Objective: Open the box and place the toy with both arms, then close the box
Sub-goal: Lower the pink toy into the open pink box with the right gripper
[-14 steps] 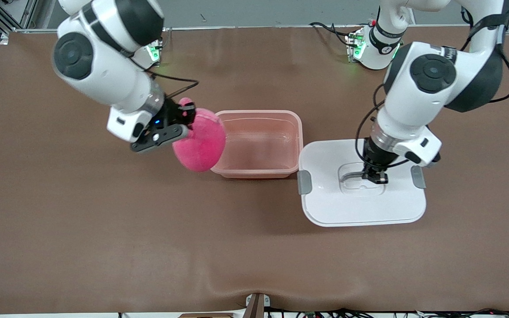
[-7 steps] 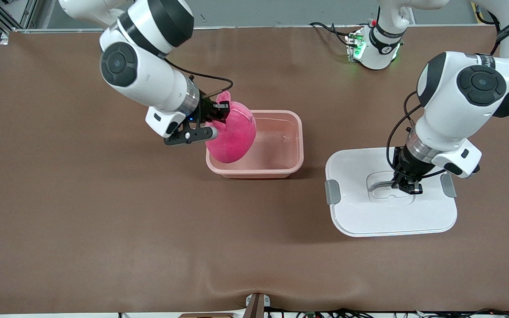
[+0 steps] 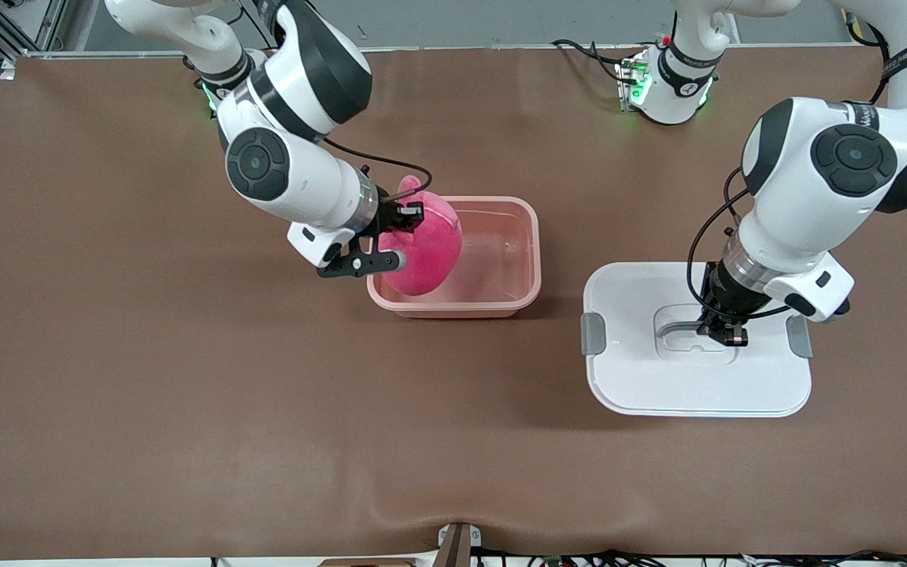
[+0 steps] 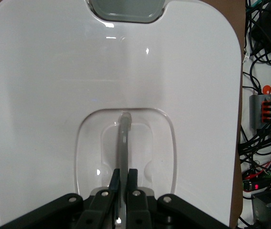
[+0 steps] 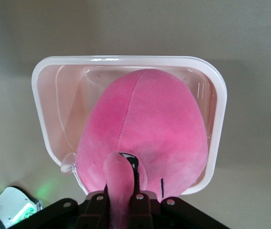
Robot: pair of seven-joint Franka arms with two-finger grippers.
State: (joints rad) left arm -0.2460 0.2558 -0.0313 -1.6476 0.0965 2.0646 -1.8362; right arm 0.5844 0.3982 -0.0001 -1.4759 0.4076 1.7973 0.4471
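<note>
Open pink box (image 3: 493, 295) on the brown table (image 3: 186, 409), lid off, toward the right arm's end from the lid; white lid (image 3: 642, 386) held in the air beside it toward the left arm's end, apart from the box, with 2 grey clips (image 3: 592, 334) at its short ends and a clear handle (image 4: 124, 138) in the central recess.

Right gripper (image 3: 400, 228) over the box's end nearest the right arm, fingers (image 5: 140, 202) pinched together on a floppy flap of the pink toy (image 3: 426, 252); toy hanging from that flap, its rounded body possibly clear of the box's floor, though hard to judge from either view; dark markings visible near the flap in the right wrist view.

Left gripper (image 3: 725, 335) down in the lid's recess, fingers (image 4: 133, 179) clamped on the clear handle; lid held up off the table.
</note>
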